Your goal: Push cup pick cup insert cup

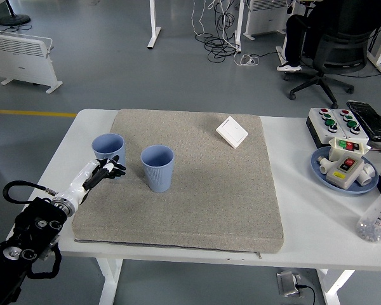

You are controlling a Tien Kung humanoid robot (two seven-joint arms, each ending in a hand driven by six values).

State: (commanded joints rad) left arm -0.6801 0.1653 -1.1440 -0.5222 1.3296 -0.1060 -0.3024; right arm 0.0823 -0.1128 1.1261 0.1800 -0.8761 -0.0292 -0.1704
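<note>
The left hand point(112, 168) is hovering with fingers spread, holding nothing, just below the left cup point(107, 149) — seemingly touching it — while the second cup point(157, 168) is standing upright on the mat to its right

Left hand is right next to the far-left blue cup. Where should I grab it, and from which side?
Probably wrap the side wall of the left cup just below its rim, coming from its near-left side, where the left hand already is. It stands upright, and the second cup crowds its right side.
</note>
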